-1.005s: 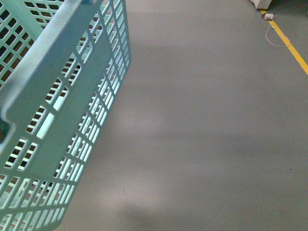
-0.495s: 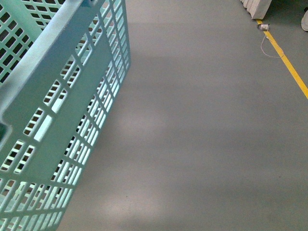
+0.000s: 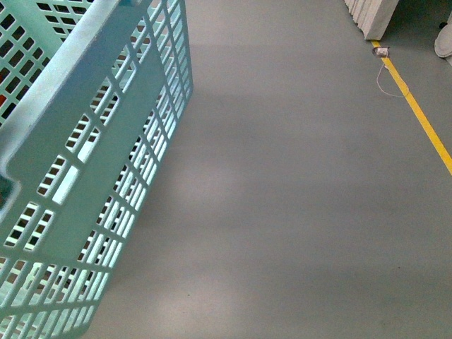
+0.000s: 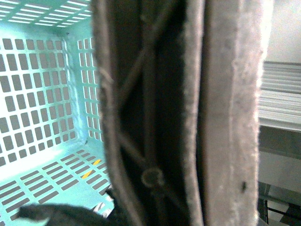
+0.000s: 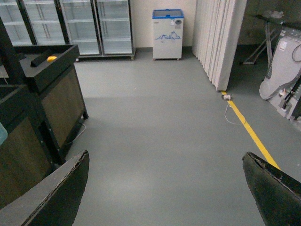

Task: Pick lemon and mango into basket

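Floor: plain grey sealed floor (image 3: 296, 212), bare and wide from the middle to the right. Its right edge is marked by a yellow painted line (image 3: 420, 116).

Basket: light aqua plastic basket with slotted grid walls (image 3: 85, 176), near left in the front view. It is tilted and its side wall fills that edge. Neither arm shows in this view.

Left wrist view: basket interior, slotted wall and floor (image 4: 37, 94), with no fruit on the visible part. The left fingers (image 4: 230, 117), a worn grey pad on a dark ribbed frame, fill the middle of the picture. Their spread cannot be told. A dark blurred shape lies at the lower edge, unidentified.

Right wrist view: the right fingers (image 5: 56, 202), two dark tips, stand wide apart over bare floor and hold nothing.

- Dark wood-panelled counter on a black frame (image 5: 61, 108), left.
- Small yellow object (image 5: 51, 58) on the counter's top, too small to tell which fruit.
- Glass-door fridges (image 5: 70, 23), far wall.
- White chest freezer with blue lid (image 5: 167, 34), beside the fridges.
- White folding partition (image 5: 218, 37), right, at the far end of the yellow line.
- Thin white cable (image 3: 385, 70), beside the line.
- Grey machine (image 5: 282, 66), far right beyond the line.
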`<control>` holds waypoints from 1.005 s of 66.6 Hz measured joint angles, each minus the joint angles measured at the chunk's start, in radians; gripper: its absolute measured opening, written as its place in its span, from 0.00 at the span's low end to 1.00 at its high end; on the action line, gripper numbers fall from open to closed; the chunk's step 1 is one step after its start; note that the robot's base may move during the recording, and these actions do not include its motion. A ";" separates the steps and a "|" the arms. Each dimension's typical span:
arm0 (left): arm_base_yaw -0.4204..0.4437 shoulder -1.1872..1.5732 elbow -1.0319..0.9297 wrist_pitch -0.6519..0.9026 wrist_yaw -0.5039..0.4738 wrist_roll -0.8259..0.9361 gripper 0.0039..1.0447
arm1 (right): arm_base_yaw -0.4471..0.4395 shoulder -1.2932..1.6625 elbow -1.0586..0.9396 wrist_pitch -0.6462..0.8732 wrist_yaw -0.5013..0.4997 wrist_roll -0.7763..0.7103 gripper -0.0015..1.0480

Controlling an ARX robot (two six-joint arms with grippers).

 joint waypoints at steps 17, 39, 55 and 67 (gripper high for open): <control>-0.006 -0.002 0.000 0.000 0.013 -0.001 0.13 | 0.000 0.000 0.000 0.000 0.004 0.000 0.92; -0.002 -0.001 0.000 0.000 -0.002 -0.004 0.13 | 0.000 0.000 0.000 0.000 0.002 0.000 0.92; -0.002 -0.001 0.000 0.000 0.002 -0.004 0.13 | 0.000 0.000 0.000 0.000 0.003 0.000 0.92; -0.002 -0.001 0.000 0.000 0.001 -0.004 0.13 | 0.000 0.000 0.000 0.000 0.001 0.000 0.92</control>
